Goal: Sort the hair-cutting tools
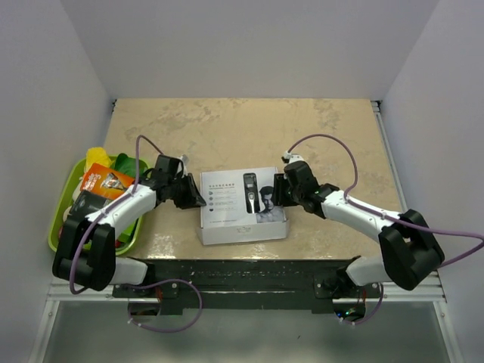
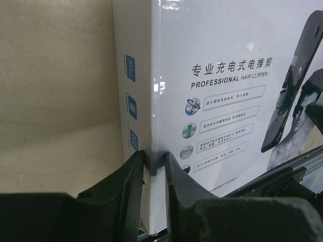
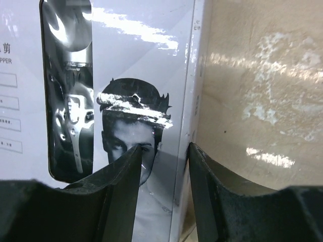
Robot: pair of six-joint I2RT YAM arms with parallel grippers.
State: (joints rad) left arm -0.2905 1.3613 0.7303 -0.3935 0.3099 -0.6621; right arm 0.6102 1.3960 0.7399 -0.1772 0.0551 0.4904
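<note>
Box closed, contents unseen

Left gripper and right gripper flank the white box.

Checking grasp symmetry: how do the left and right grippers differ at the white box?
The left gripper has its fingers nearly together, pinching the left edge of the white box; the right gripper stands wider, straddling the right edge. The left gripper is by the box's printed text, the right gripper by its printed face. Both are black.
</note>
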